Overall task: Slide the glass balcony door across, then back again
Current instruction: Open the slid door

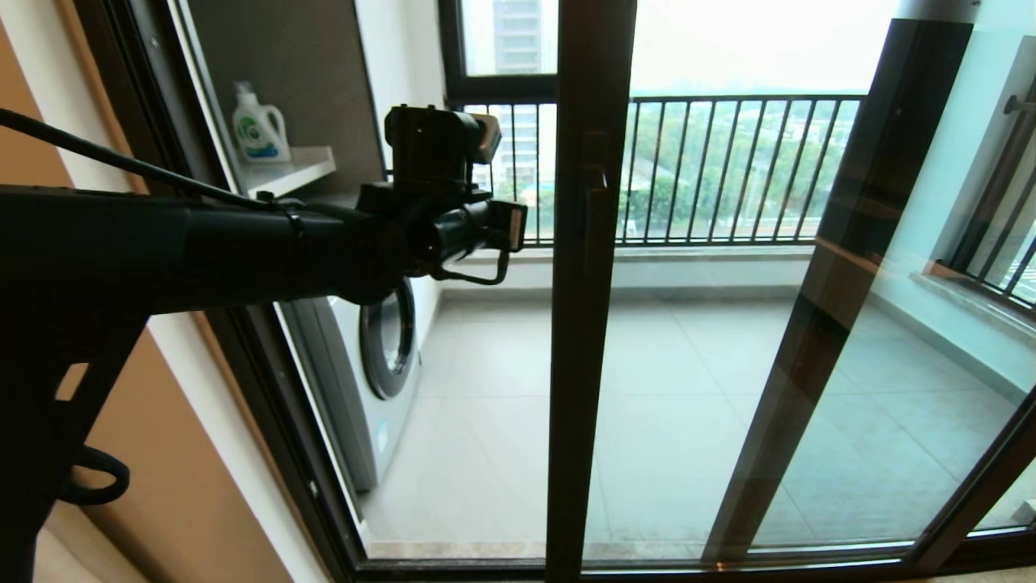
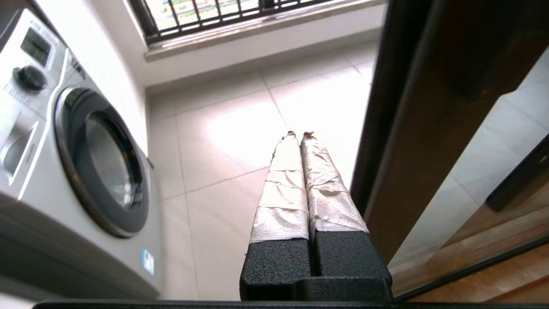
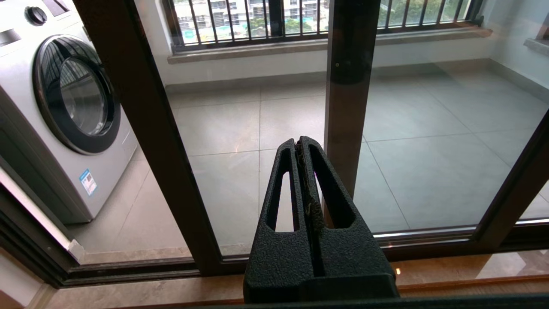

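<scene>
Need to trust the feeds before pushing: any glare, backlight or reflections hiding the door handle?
Head view: bright sky backlights the left hand and the glass balcony door, so the handle reads dark. Left wrist view: glare washes out the floor tiles. Right wrist view: even light, faint reflections in the glass.

The left arm [image 1: 202,251] is a thick black tube with a thin black cable [image 1: 121,166] running along its top, held by a tie near the wrist. A boxy black camera block [image 1: 437,142] with a tan patch sits above the wrist, and a black cable loop hangs below it.

The left gripper [image 2: 299,135] has black pebbled bases and long fingers [image 2: 283,189] wrapped in wrinkled whitish tape.

The right gripper [image 3: 301,141] is bare, pebbled black plastic, each finger [image 3: 283,189] pierced by a long slot.
</scene>
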You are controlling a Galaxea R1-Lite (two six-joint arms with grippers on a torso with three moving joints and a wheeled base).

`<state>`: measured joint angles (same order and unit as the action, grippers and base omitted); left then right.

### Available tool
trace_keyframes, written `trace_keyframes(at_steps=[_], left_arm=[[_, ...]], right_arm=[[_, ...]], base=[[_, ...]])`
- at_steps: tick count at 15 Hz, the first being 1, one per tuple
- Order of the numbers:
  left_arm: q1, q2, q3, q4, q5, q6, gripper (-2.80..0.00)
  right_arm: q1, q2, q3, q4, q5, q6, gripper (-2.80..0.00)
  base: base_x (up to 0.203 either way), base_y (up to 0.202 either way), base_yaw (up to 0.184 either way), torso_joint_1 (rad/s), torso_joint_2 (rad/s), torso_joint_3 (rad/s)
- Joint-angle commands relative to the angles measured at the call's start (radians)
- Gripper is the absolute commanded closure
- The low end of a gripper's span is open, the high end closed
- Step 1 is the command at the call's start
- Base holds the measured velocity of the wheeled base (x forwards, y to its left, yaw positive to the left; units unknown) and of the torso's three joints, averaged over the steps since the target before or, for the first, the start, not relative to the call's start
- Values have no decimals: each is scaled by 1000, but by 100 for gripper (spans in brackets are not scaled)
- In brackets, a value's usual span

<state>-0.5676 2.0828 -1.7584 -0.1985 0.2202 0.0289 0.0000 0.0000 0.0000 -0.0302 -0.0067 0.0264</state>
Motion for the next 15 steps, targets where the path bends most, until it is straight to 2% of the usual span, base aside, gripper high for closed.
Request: trace_keyframes(at_steps=[1, 7, 9, 12, 15], left_arm=[[37, -155, 138, 0, 1, -11, 0], [133, -785, 573, 31, 3, -42, 0], [165, -997, 662, 117, 6, -42, 0], [234, -1266, 747, 320, 10, -41, 0], [386, -1555, 799, 467, 12, -39, 0]], right_arm=[[0, 0, 9, 0, 0, 0, 0], [0, 0, 9, 0, 1, 0, 0], [0, 0, 9, 0, -1, 0, 0], [0, 0, 9, 0, 1, 0, 0], [0, 0, 9, 0, -1, 0, 0]], base=[[0, 0, 0, 0, 0, 0], [0, 0, 0, 0, 0, 0], [0, 0, 0, 0, 0, 0], [0, 0, 0, 0, 0, 0], [0, 0, 0, 0, 0, 0]])
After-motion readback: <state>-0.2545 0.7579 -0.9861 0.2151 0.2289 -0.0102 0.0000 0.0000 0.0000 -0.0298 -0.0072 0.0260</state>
